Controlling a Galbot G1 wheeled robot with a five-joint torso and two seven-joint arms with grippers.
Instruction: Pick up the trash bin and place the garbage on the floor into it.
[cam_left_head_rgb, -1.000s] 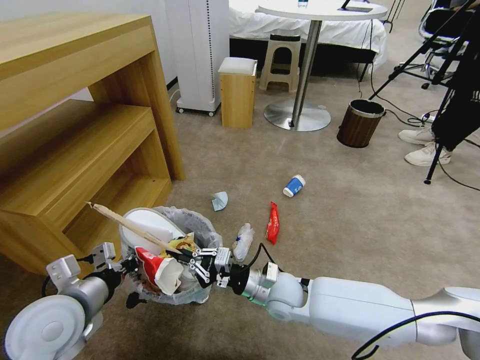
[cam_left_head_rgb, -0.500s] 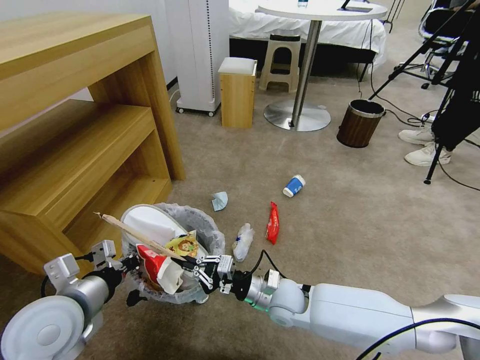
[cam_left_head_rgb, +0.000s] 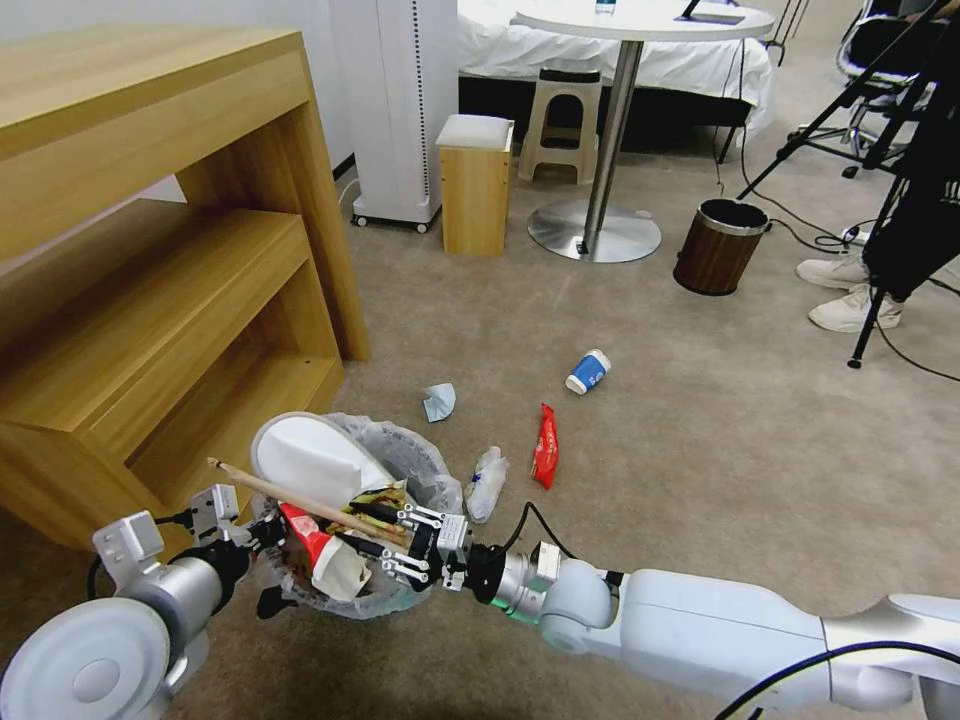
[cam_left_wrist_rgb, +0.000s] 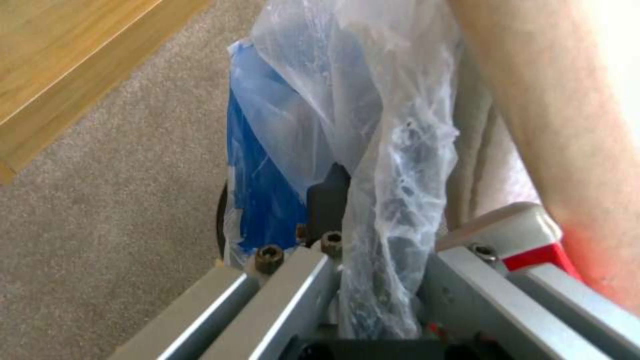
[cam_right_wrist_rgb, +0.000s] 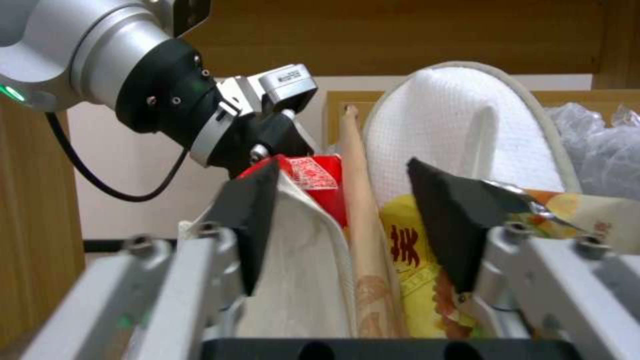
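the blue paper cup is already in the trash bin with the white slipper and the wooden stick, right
Not quite. The head view shows the blue paper cup lying on the floor, well beyond the trash bin. The white slipper and wooden stick are in it.

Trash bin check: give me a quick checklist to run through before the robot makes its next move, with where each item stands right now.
1. Left gripper holding the trash bin by its rim and liner: ok.
2. Right gripper open over the bin, nothing clamped: ok, fingers apart around the wooden stick.
3. Load settled inside the bin: not ok, the stick and the white slipper stick out above the rim.
4. Floor cleared: not ok, blue paper cup, red wrapper, crushed bottle and tissue are on the carpet.
5. Bin lifted or resting on the floor: cannot tell.
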